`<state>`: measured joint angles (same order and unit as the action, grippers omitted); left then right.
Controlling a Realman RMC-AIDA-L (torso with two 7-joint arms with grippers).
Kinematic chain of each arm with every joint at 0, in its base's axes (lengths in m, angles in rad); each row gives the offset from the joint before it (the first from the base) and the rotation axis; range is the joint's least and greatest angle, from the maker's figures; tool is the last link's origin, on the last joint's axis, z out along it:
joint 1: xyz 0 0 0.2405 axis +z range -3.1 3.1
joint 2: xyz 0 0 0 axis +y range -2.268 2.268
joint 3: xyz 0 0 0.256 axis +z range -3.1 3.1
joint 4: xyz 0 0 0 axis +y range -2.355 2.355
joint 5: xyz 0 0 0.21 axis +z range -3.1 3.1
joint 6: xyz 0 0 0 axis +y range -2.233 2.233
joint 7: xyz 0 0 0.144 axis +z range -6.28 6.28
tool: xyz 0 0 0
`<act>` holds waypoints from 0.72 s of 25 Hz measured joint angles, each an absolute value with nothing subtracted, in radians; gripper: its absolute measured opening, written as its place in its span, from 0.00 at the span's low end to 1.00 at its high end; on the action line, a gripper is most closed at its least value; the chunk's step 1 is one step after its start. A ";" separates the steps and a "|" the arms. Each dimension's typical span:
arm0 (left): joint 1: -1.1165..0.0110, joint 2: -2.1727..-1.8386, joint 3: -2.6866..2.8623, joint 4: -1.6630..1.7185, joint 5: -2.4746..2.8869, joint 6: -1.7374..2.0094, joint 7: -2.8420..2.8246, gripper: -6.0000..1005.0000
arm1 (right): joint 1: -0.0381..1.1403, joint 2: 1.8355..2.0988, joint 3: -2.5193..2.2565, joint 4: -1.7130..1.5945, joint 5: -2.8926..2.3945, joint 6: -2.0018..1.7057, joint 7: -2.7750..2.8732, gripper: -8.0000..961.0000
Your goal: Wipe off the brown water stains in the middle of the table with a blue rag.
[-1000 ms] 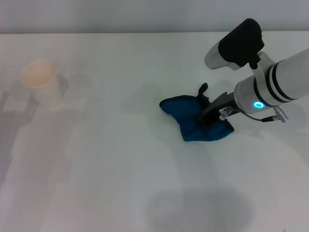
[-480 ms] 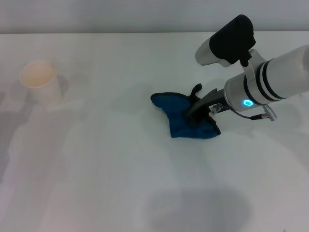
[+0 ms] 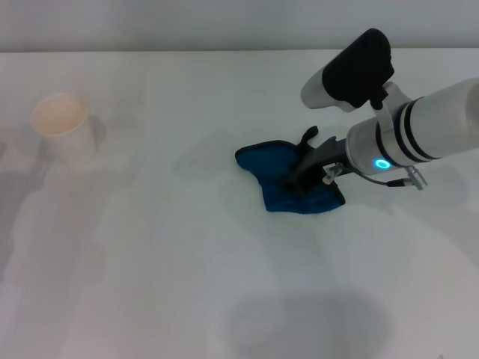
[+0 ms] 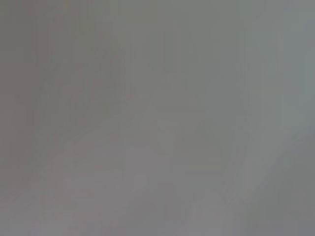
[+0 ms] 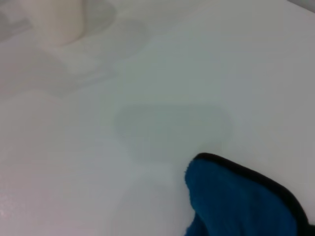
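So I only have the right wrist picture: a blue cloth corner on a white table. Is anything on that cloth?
Observer: Yes. In the head view the right gripper is down on the blue rag, on the part nearest its arm.
Operator: And the white thing at my picture's edge?
Observer: A paper cup, upright, far off on the table towards the robot's left.
Operator: Is the other arm helping?
Observer: No left arm shows in the head view, and its wrist camera gives only flat grey.
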<state>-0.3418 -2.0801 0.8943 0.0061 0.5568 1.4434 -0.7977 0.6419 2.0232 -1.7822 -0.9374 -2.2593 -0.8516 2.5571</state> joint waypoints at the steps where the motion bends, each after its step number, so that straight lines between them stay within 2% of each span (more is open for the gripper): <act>1: -0.342 -2.080 0.894 0.006 0.557 1.443 -0.798 0.88 | 0.642 2.023 -1.790 -0.939 -2.259 -0.843 2.557 0.23; 8: -0.340 -2.080 0.893 0.007 0.551 1.443 -0.798 0.88 | 0.620 2.018 -1.781 -0.967 -2.253 -0.813 2.556 0.37; 18: -0.339 -2.079 0.893 0.008 0.529 1.443 -0.791 0.88 | 0.460 2.016 -1.552 -1.054 -1.951 -0.747 2.552 0.82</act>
